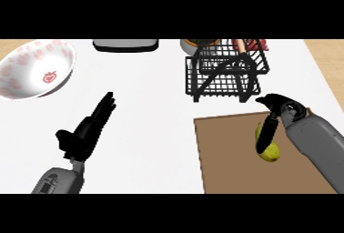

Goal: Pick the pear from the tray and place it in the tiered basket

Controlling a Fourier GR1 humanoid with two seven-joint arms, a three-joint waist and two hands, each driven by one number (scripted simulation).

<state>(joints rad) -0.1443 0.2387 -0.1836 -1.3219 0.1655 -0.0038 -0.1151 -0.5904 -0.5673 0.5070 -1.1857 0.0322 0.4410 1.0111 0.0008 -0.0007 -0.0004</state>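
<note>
Right hand [279,109] curls its fingers over the pear [269,148] on the tray [222,154], half hiding it; left hand [84,136] rests open.

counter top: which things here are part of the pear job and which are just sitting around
Part of the job:
- pear, on the tray
- tray
- tiered basket
- right hand, fingers down over the pear

Just lying about:
- bowl, far left
- grey appliance, at the far edge
- left hand, open, resting
</note>
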